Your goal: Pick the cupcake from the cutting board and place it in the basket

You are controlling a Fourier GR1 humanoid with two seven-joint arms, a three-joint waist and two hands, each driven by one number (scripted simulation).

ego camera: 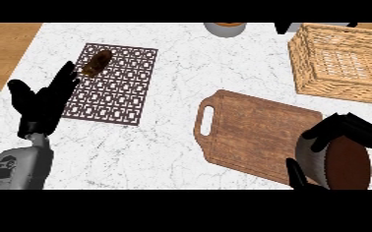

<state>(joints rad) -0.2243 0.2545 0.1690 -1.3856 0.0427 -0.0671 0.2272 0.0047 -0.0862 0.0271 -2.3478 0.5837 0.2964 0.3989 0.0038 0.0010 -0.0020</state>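
The cupcake (340, 168), with a grey wrapper and a dark brown top, lies tilted at the lower right over the near right corner of the wooden cutting board (251, 130). My right hand (346, 128) is shut on it, fingers curled over the top and thumb below, and hides part of it. The woven basket (303, 65) stands at the far right, apart from the hand. My left hand (40, 105) rests open at the left edge, fingers up, holding nothing.
A dark patterned mat (120, 96) lies at the left with a brown pastry (97, 62) on its far corner. A grey bowl (225, 28) sits at the far edge. Wooden flooring shows beyond the counter's left side.
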